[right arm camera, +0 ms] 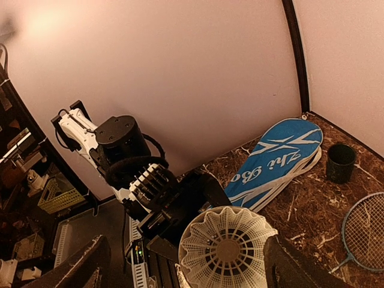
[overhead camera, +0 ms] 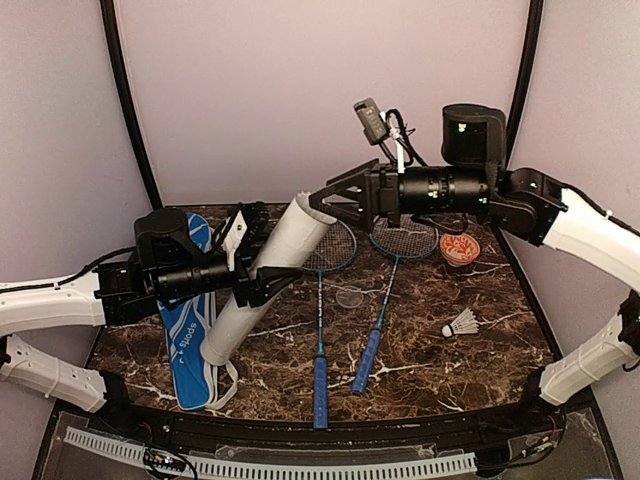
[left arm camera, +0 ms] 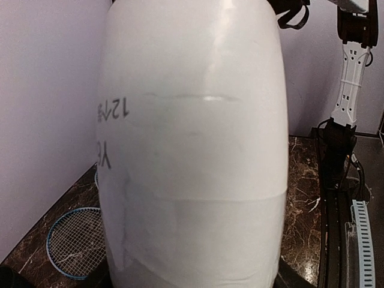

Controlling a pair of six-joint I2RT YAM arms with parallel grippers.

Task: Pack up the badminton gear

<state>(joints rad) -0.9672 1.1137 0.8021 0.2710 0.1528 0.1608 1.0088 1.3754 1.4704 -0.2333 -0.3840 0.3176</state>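
Observation:
My left gripper (overhead camera: 262, 272) is shut on the long white tube (overhead camera: 262, 275) and holds it tilted, with the open end up and to the right. The tube fills the left wrist view (left arm camera: 192, 150). My right gripper (overhead camera: 327, 202) is open at the tube's mouth. In the right wrist view a white shuttlecock (right arm camera: 225, 249) sits skirt-up between the spread fingers of my right gripper (right arm camera: 186, 255). Two blue-handled rackets (overhead camera: 320, 380) (overhead camera: 368, 362) lie on the table. Another shuttlecock (overhead camera: 462, 323) lies at the right. The blue bag (overhead camera: 190, 345) lies at the left, also in the right wrist view (right arm camera: 276, 162).
A small reddish bowl (overhead camera: 460, 248) stands at the back right. A clear round lid (overhead camera: 350, 297) lies between the racket shafts. A small dark cup (right arm camera: 341, 162) stands by the bag's far end. A racket head shows in both wrist views (left arm camera: 75, 243) (right arm camera: 367, 234).

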